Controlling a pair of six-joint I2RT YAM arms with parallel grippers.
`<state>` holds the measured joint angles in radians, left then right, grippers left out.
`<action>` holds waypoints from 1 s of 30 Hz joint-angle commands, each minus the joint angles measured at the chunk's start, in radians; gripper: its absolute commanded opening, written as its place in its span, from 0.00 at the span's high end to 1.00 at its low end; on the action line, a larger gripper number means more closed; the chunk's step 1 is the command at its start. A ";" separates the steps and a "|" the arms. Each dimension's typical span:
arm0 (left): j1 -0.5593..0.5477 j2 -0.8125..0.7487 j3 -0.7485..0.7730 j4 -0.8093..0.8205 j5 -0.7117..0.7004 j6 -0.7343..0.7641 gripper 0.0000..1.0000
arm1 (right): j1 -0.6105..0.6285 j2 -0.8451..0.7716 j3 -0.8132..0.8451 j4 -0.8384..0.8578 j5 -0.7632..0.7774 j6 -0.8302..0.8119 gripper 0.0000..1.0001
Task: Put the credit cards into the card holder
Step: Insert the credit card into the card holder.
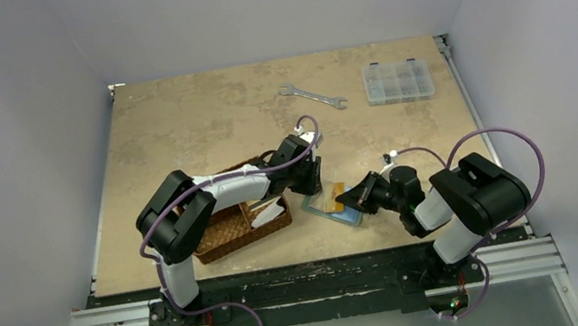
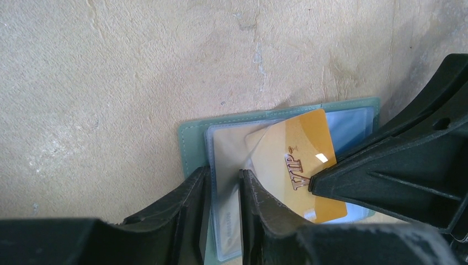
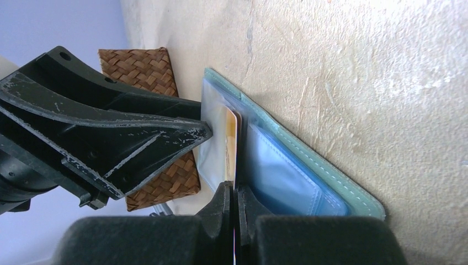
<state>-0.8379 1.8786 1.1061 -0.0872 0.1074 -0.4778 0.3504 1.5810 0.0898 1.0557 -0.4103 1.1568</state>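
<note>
Left wrist | left claw [image 2: 224, 174] apart astride card holder [image 2: 190, 143] sleeve | right claw [image 3: 233, 190] clamped on orange card [image 2: 298, 160]

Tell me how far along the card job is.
Done: the card holder lies open. In hand: the right gripper, shut on the orange card, has it partway under a clear pocket, while the left gripper, jaws parted, straddles that pocket. Left: seating this card, then the white cards apparently in the basket.
</note>
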 commanded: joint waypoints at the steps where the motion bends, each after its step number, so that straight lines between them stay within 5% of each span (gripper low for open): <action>1: -0.032 0.014 -0.034 -0.094 0.073 -0.001 0.74 | -0.020 0.006 0.042 0.006 0.090 -0.045 1.00; 14: -0.030 0.019 -0.045 -0.090 0.076 -0.001 0.74 | -0.071 -0.039 0.075 -0.110 0.061 -0.167 1.00; 24: -0.031 0.002 -0.113 0.012 0.144 -0.078 0.75 | -0.071 0.146 0.018 0.255 0.069 0.077 1.00; 30: -0.033 -0.002 -0.156 0.134 0.206 -0.148 0.75 | -0.055 0.152 -0.008 0.332 0.144 0.134 1.00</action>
<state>-0.8314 1.8503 1.0111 0.0528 0.1207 -0.5407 0.2958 1.7424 0.0803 1.2621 -0.4500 1.2407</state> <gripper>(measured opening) 0.257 0.035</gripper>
